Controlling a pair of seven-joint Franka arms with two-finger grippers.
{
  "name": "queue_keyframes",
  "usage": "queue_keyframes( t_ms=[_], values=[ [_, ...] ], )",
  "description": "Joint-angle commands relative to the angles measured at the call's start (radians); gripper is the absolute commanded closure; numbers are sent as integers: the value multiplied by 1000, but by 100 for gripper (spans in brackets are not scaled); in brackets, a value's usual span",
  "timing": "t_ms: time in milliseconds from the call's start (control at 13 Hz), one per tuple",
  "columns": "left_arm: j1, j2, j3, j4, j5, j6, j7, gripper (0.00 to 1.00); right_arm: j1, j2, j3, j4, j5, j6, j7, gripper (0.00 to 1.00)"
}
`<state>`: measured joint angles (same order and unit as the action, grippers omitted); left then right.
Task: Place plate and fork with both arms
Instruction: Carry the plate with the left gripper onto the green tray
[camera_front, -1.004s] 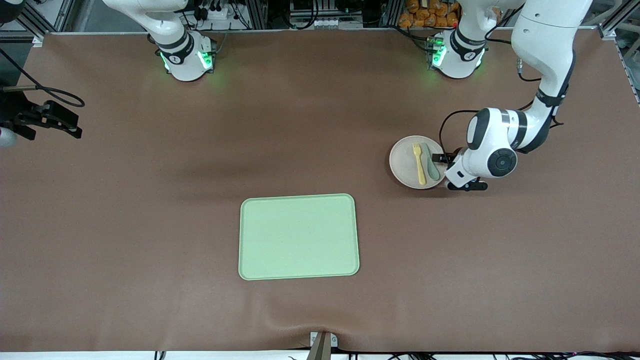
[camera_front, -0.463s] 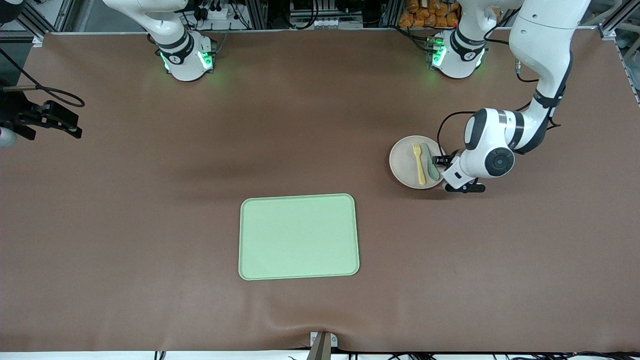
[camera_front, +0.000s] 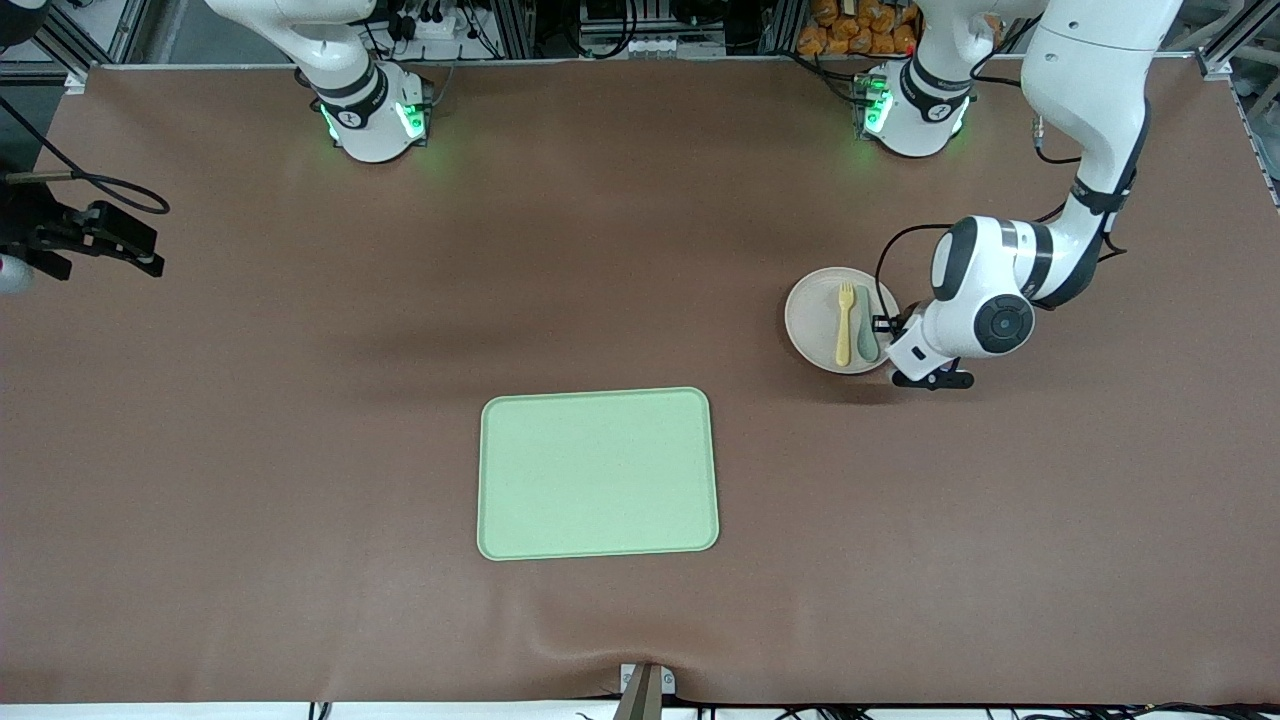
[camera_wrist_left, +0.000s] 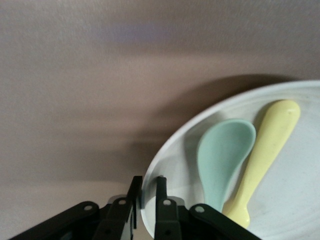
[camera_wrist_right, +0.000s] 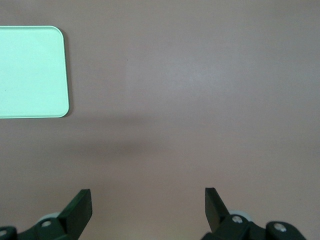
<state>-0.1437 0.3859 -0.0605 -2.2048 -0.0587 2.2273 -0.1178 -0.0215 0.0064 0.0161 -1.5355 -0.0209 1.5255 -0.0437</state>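
The small off-white plate (camera_front: 815, 320) is toward the left arm's end of the table, with the pale-yellow fork (camera_front: 845, 325) and a grey-green spoon (camera_front: 866, 325) lying side by side on it. My left gripper (camera_front: 886, 326) is shut on the plate's rim at the edge toward the left arm's end. The left wrist view shows the gripper (camera_wrist_left: 148, 190) pinching the rim of the plate (camera_wrist_left: 170, 160), with the fork (camera_wrist_left: 265, 155) and spoon (camera_wrist_left: 222, 155) on it. My right gripper (camera_wrist_right: 148, 210) is open and empty, waiting high over the right arm's end of the table (camera_front: 140, 250).
A rectangular light-green tray (camera_front: 598, 472) lies mid-table, nearer to the front camera than the plate; its corner shows in the right wrist view (camera_wrist_right: 30, 70). Brown table cloth surrounds it. A small bracket (camera_front: 645, 685) sits at the near table edge.
My left gripper has closed in on the plate's rim. The plate, fork and spoon shifted slightly toward the robots' bases. The right arm has not moved.
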Motion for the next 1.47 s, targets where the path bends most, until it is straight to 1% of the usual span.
queue_keyframes(
  t_ms=[0, 154, 309, 463, 618, 772, 926, 1081, 1158, 1312, 1389],
  values=[
    [7, 1, -1, 46, 20, 12, 6, 100, -17, 9, 16, 20, -2, -10, 11, 0],
    [10, 2, -2, 105, 8, 3, 30, 100, -18, 9, 16, 20, -1, -11, 11, 0],
    [9, 2, -5, 134, -25, 2, 32, 100, -17, 9, 16, 20, -2, -11, 11, 0],
    [9, 8, -7, 171, -76, 0, 50, 100, -17, 9, 16, 20, -1, -11, 11, 0],
    [-2, 31, -12, 242, -151, -23, 56, 100, -17, 9, 16, 20, -1, -11, 11, 0],
    [-11, 82, -24, 376, -217, -108, 55, 100, -17, 9, 16, 20, -1, -11, 11, 0],
    [-10, 137, -35, 508, -254, -197, 56, 100, -17, 9, 16, 20, -1, -11, 11, 0],
    [-10, 223, -74, 668, -289, -265, 53, 100, -18, 9, 16, 20, -1, -11, 11, 0],
    [-11, 264, -91, 736, -303, -276, 52, 100, -17, 9, 16, 20, -2, -11, 11, 0],
    [-22, 320, -128, 815, -317, -275, 53, 100, -18, 9, 16, 20, -1, -11, 11, 0],
    [-24, 346, -134, 851, -323, -275, 55, 100, -17, 9, 16, 20, -1, -11, 11, 0]
  ],
)
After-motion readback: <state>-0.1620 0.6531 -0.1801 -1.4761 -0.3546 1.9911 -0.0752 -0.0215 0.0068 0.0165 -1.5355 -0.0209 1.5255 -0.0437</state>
